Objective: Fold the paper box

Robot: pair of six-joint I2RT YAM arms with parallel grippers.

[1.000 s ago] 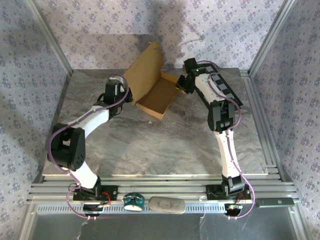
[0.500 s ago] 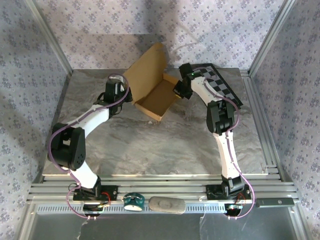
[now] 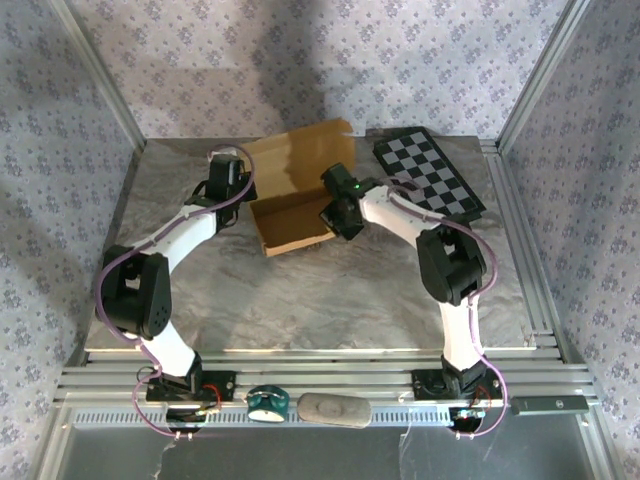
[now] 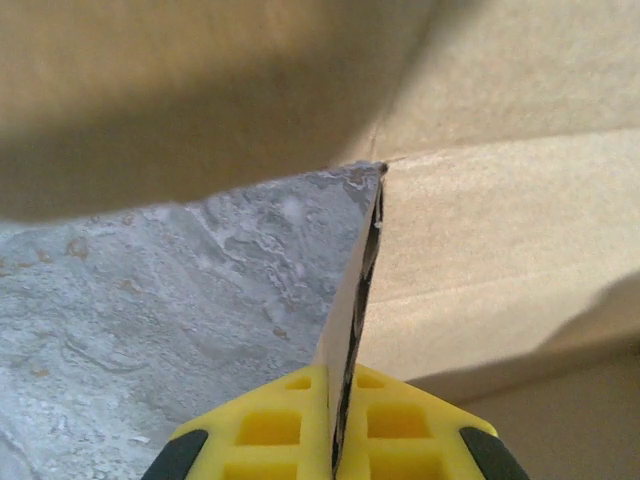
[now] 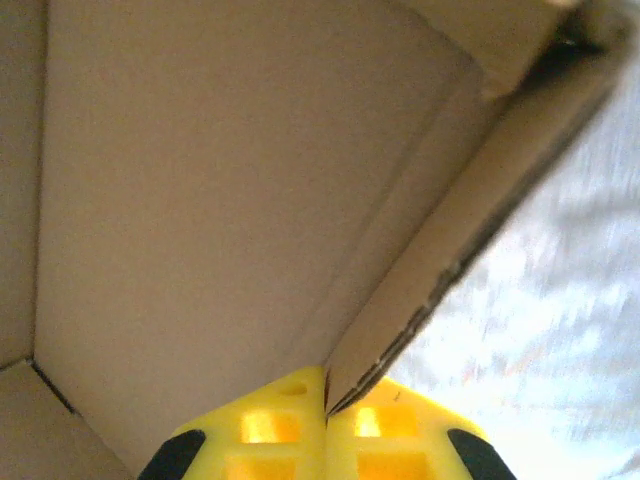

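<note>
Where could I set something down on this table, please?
Widest: the grey marble tabletop between the arms, in front of the brown cardboard box. Also right of the right arm, nearer than the black-and-grey checkerboard panel. Crowded: around the box, clamped by left pincer and right pincer.

The paper box overruns the 2 wrist views' edges; the right view's table is blurred.

You are viewing the table from above and behind; both wrist cameras are closely facing the same box.
</note>
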